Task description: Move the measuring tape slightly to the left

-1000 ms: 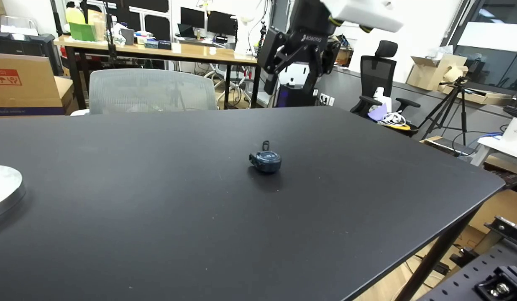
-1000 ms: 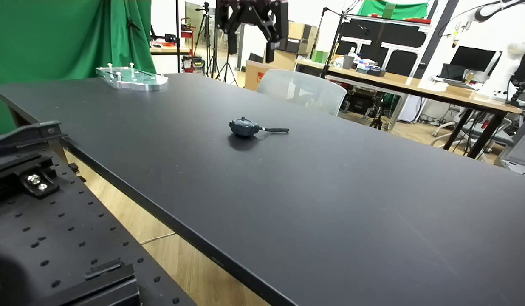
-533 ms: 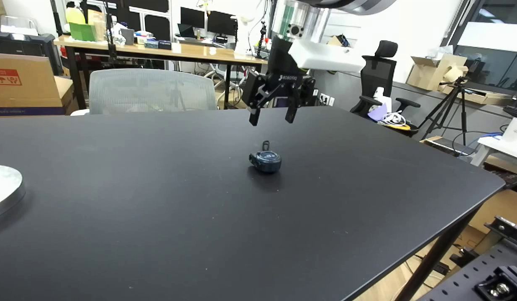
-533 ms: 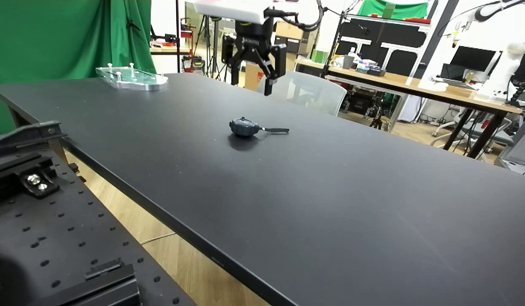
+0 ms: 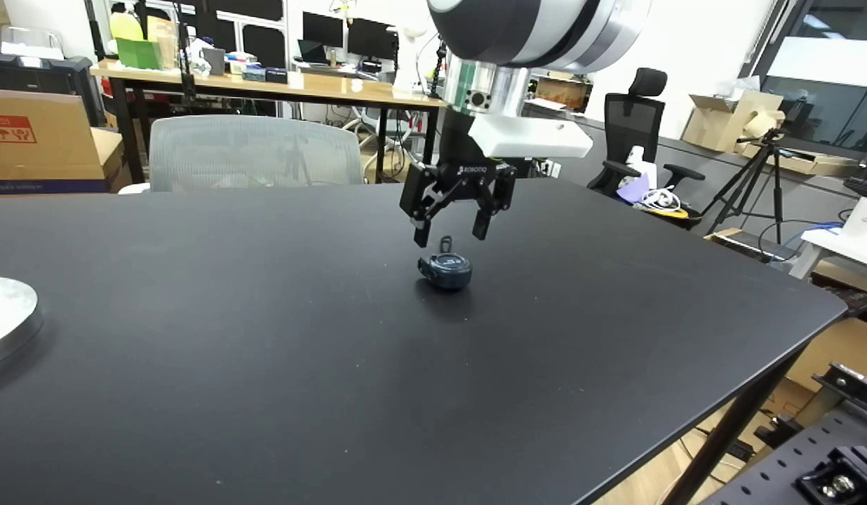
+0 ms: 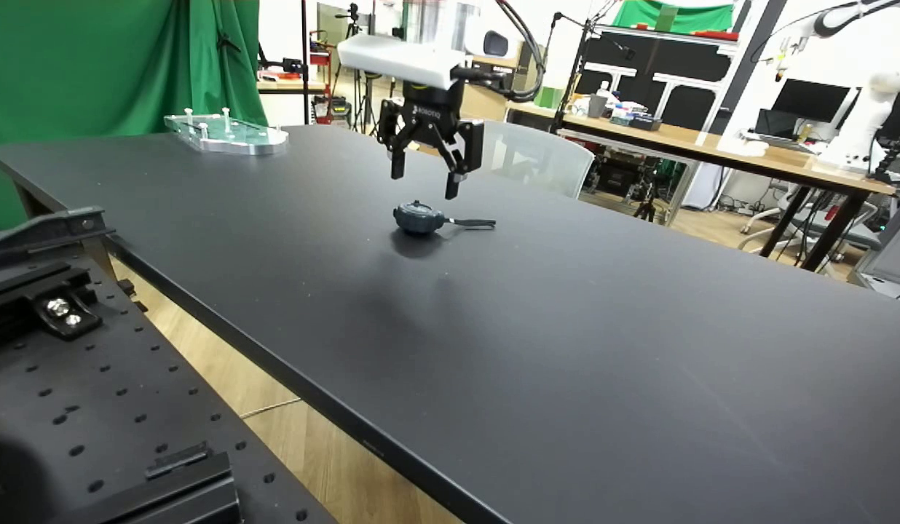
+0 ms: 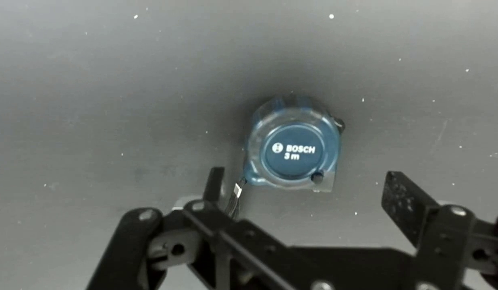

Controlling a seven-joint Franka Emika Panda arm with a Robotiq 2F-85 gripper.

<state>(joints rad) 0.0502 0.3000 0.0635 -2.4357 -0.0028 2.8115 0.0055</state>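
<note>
One measuring tape [image 7: 293,149] on one table [image 5: 265,365]; one hand [image 6: 424,183] above, two fingers [image 7: 406,205] spread.

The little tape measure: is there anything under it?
Under the tape is the dark table, which shows all around it. The patch directly beneath is covered by the tape itself, so I can't tell whether anything flat lies there.

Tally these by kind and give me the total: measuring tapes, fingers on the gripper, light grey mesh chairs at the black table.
Bosch measuring tape: 1
Gripper fingers: 2
Light grey mesh chair: 1
Total: 4
</note>
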